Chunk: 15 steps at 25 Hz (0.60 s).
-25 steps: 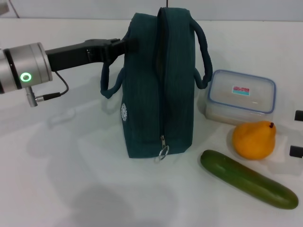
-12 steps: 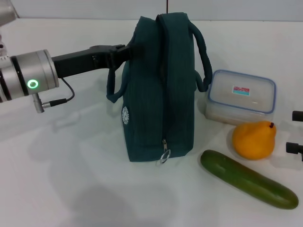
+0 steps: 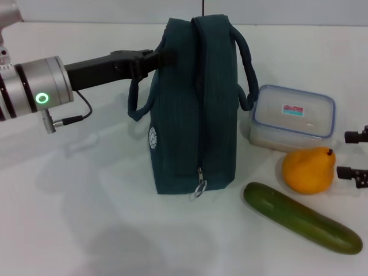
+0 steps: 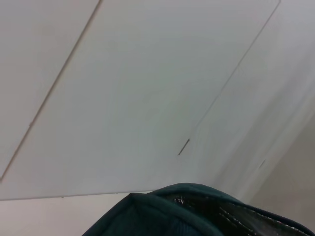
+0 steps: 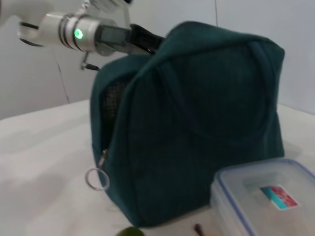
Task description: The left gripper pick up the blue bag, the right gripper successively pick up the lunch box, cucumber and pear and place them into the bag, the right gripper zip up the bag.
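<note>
The blue bag (image 3: pixel 195 109) stands upright mid-table, its zipper pull (image 3: pixel 199 187) hanging low on the near end. My left gripper (image 3: pixel 158 57) reaches in from the left and is shut on the bag's upper left edge, above one loop handle. The left wrist view shows mostly white wall above the bag's top (image 4: pixel 197 211) with a strip of dark lining. The lunch box (image 3: pixel 293 118) sits right of the bag, the pear (image 3: pixel 309 170) in front of it, and the cucumber (image 3: pixel 302 217) lies diagonally nearest me. My right gripper (image 3: pixel 355 154) pokes in at the right edge, open, just right of the pear.
In the right wrist view the bag (image 5: pixel 197 123) fills the middle, with the lunch box (image 5: pixel 266 196) beside it and the left arm's green ring (image 5: pixel 77 34) behind. White table surface lies left of and in front of the bag.
My left arm has shifted slightly right, drawing the bag's top with it. The right gripper's fingertips have come further in from the right edge.
</note>
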Motion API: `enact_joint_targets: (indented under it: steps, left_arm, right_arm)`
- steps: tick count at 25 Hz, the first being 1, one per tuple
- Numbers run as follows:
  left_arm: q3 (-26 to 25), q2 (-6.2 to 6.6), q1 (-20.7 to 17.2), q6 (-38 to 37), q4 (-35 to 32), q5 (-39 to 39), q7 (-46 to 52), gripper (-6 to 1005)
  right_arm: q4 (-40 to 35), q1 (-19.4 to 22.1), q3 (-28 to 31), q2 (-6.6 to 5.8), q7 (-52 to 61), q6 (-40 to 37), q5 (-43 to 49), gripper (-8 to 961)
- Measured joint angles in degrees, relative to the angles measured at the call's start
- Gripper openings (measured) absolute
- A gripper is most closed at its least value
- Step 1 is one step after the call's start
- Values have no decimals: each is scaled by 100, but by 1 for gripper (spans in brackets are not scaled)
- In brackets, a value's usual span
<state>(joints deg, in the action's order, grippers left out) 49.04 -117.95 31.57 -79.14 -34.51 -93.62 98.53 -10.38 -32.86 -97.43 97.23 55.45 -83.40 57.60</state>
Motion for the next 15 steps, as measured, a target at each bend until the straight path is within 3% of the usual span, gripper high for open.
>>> enact_joint_targets:
  steps: [6, 15]
  left_arm:
    - [0, -6, 41, 64, -3, 2, -50, 44]
    - [0, -3, 70, 82, -8, 2, -53, 44]
  right_arm:
    - [-17, -79, 100, 24, 181, 351, -17, 831]
    - [-92, -56, 836, 30, 338, 908, -21, 829]
